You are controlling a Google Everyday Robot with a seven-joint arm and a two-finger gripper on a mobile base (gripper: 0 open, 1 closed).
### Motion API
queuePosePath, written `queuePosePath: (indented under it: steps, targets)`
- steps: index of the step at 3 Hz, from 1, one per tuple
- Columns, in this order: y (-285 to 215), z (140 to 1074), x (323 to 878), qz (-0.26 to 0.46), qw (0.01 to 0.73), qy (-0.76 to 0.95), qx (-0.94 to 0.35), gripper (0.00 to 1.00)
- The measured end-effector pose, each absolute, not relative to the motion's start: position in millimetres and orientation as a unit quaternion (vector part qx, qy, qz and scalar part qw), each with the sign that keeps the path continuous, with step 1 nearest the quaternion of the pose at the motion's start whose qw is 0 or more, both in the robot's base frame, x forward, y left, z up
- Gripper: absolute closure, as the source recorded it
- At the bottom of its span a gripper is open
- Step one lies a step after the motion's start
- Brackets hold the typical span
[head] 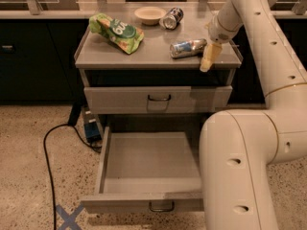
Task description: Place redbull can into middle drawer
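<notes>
**Redbull can (187, 48) just left of end effector (207, 61)**

The redbull can lies on its side on the desk (120, 56), upper right of centre, long axis left-right. The end effector hangs at its right end; its opening I cannot tell. The middle drawer (148, 164) gapes below.

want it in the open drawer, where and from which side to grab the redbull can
Grip the redbull can mid-body, coming down from above. It lies on its side on the cabinet top, long axis roughly left to right, so closing front-to-back spans its narrow width. The gripper hangs just off its right end; a short shift over the can probably comes first.
</notes>
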State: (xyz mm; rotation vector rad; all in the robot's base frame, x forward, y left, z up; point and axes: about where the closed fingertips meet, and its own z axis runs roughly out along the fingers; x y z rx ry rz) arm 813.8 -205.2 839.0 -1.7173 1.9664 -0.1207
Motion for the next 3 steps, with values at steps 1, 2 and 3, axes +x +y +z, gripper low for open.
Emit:
queuePosePath:
  steps: [1, 2, 3]
  targets:
    - [-200, 838, 816, -0.047, 0.259, 0.723, -0.639, 0.00]
    - [-177, 846, 825, -0.064, 0.255, 0.703, -0.660, 0.00]
    - [-143, 864, 832, -0.086, 0.254, 0.667, -0.695, 0.00]
